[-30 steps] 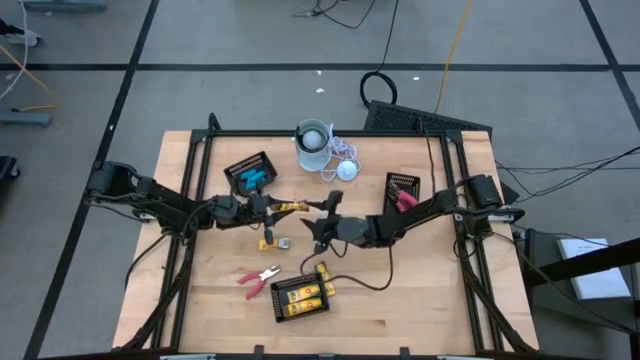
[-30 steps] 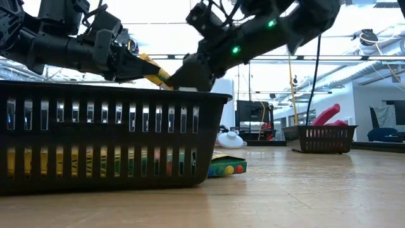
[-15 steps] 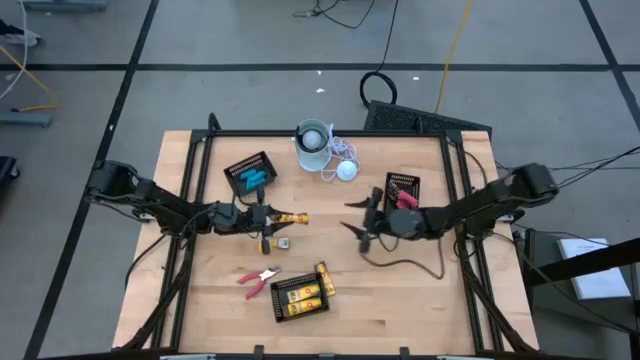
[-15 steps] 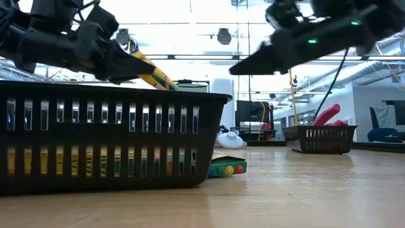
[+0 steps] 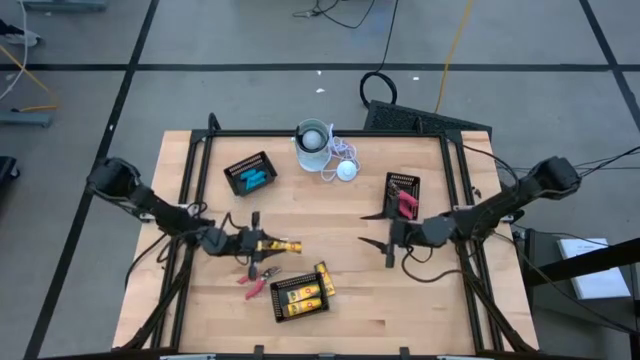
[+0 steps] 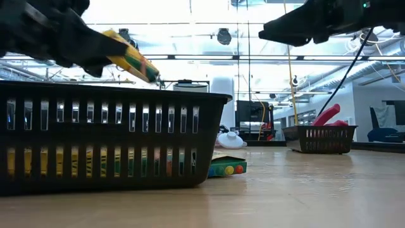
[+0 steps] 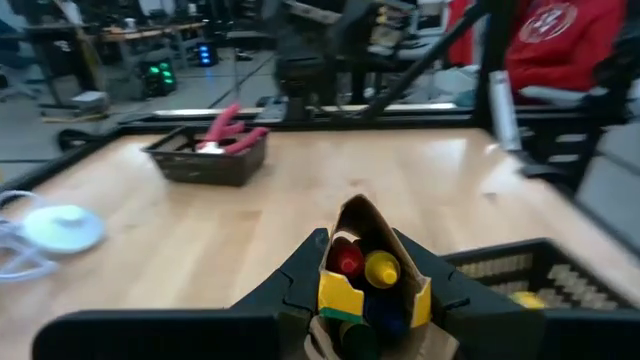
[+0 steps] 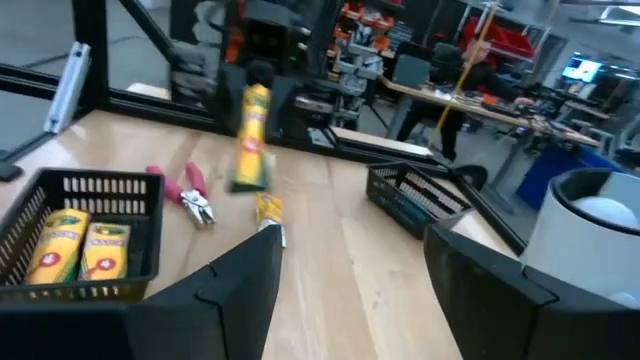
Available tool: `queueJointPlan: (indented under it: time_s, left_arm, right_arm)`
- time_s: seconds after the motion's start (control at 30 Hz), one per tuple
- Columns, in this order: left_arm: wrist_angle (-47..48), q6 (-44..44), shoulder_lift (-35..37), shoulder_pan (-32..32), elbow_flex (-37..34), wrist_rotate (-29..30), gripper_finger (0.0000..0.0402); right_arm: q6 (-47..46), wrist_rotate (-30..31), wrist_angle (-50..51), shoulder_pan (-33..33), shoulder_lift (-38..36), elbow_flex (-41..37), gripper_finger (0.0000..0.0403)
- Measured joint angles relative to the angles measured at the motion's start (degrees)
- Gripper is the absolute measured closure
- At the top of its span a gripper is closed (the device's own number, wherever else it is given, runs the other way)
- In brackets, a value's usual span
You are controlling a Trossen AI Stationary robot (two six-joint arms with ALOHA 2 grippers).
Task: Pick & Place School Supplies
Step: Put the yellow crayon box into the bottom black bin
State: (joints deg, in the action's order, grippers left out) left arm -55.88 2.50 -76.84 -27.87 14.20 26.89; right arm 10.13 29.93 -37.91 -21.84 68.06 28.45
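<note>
- High view – left end effector (image 5: 262, 243) is clamped on a yellow crayon box (image 5: 277, 245), carried in the air just up-table of the front mesh tray (image 5: 301, 296); likely headed there, since that tray already holds matching boxes. Red-handled pliers (image 5: 257, 280) lie beside the tray's left edge, another yellow box (image 5: 325, 277) at its right corner. Right end effector (image 5: 385, 231), fingers apart and empty, hangs well to the tray's right.
- Low view – held box (image 6: 130, 58) is tilted, nose down, above the tray's near wall (image 6: 114, 136); yellow with green and red marks.
- Left wrist view – box (image 7: 365, 285) is pinched between the fingers (image 7: 300, 275) at its sides; flap open, red and yellow crayon tips show.
- Right wrist view – fingers (image 8: 235, 285) wide apart, nothing between; tray (image 8: 85, 235) with two yellow boxes, pliers (image 8: 190, 195) just beyond it.
</note>
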Motion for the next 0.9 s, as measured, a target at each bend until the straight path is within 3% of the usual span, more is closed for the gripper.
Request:
queueJointPlan:
  time_s: [0.3,0.9]
  left_arm:
    - [-2.74,3.93,-4.1,-7.99,1.57,4.2,0.0326]
    - [-21.56,6.04,-30.79,-10.76,12.5,2.9,0.0326]
  right_arm:
    - [-0.63,3.33,0.39,-2.73,-0.21,-0.02,0.0167]
    - [-1.96,3.37,1.27,-3.02,-0.19,0.0,0.0167]
